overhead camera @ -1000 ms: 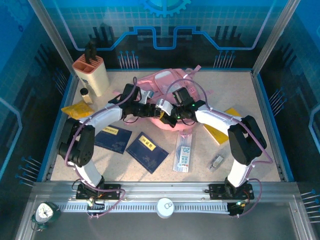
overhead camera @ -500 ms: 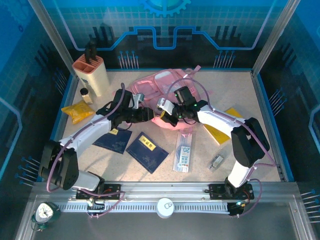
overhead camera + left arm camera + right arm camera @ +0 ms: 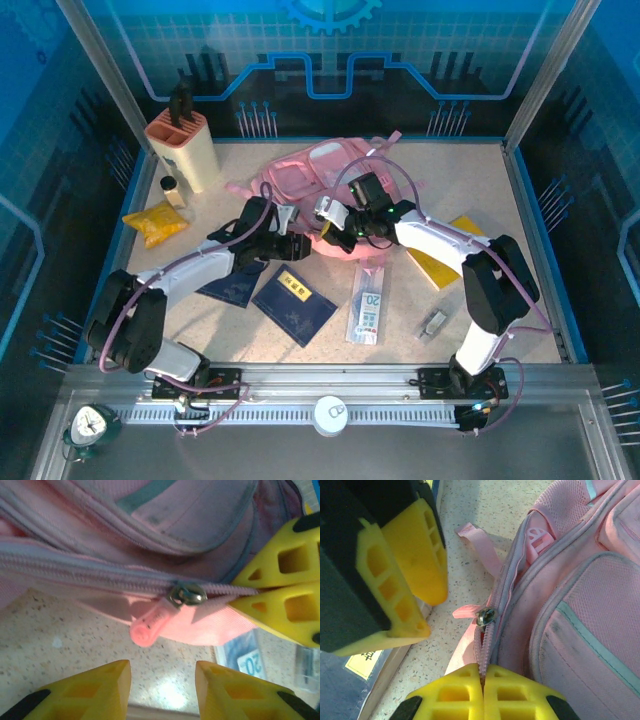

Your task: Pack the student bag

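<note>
Your right gripper [image 3: 482,672] pinches shut on the zip seam of the large pink fabric backpack [image 3: 310,172]. Just left, your left gripper [image 3: 161,672] hovers half-open by the pink tab-shaped zip pull [image 3: 150,626].

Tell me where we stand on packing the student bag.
Done: nothing looks packed; the blue booklets, ruler pack and yellow pouch lie on the table. In hand: the right end effector is shut on the student bag at the zip, and the left end effector, open, faces the pink zip pull without touching it. Left: open the zip, then load the items.
</note>
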You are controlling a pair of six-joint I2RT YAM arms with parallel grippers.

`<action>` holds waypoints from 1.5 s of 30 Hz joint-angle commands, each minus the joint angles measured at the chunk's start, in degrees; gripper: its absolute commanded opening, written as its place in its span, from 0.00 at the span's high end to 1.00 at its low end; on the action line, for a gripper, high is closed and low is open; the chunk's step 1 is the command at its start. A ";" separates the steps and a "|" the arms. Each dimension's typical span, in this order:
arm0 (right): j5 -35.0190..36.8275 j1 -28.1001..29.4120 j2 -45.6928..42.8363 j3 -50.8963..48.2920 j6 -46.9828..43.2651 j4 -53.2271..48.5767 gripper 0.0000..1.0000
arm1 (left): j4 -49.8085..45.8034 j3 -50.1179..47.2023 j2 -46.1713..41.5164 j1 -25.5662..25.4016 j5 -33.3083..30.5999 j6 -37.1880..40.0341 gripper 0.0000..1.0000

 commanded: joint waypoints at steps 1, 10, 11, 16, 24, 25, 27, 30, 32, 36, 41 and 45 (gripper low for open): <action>-2.01 -0.91 -1.00 2.31 -0.30 1.62 1.00 | 3.44 1.46 1.48 -0.12 -3.24 4.55 0.60; -2.24 -0.91 -0.46 2.95 -0.10 1.29 1.00 | 5.07 3.96 5.05 -1.42 -3.14 7.50 0.60; -2.39 -0.96 -0.30 3.04 -0.10 1.27 1.00 | 5.03 4.41 5.47 -1.43 -3.69 7.58 0.61; -2.63 -0.99 -0.13 3.39 -0.02 1.13 1.00 | 4.93 5.85 7.03 -1.69 -5.33 7.78 0.68; -2.06 -1.11 -0.36 3.04 -0.14 1.01 1.00 | 3.91 5.79 6.05 -1.69 -11.76 7.26 0.88; -2.14 -1.14 -0.45 3.04 -0.19 1.01 1.00 | 3.71 5.68 5.90 -1.70 -12.66 7.25 0.90; -2.07 -1.16 -0.56 3.00 -0.05 1.00 1.00 | 3.16 5.55 5.48 -1.70 -14.30 7.21 0.95; -1.57 -1.33 -0.71 2.92 0.15 1.08 1.00 | 0.87 5.88 5.00 -1.62 -17.91 6.84 1.00; -1.20 -1.49 -0.88 2.70 0.50 1.33 1.00 | -1.14 6.51 4.79 -1.40 -19.65 6.64 1.00; -1.26 -1.51 -1.58 1.99 0.69 1.71 1.00 | -4.09 7.34 5.33 0.21 -22.69 5.82 1.00; -1.24 -1.55 -1.36 2.46 0.43 0.32 1.00 | -4.77 6.64 5.23 5.01 -21.44 3.23 1.00; -1.88 -1.54 -0.96 3.31 0.08 -1.50 1.00 | -5.63 7.58 5.99 7.47 -21.85 2.95 1.00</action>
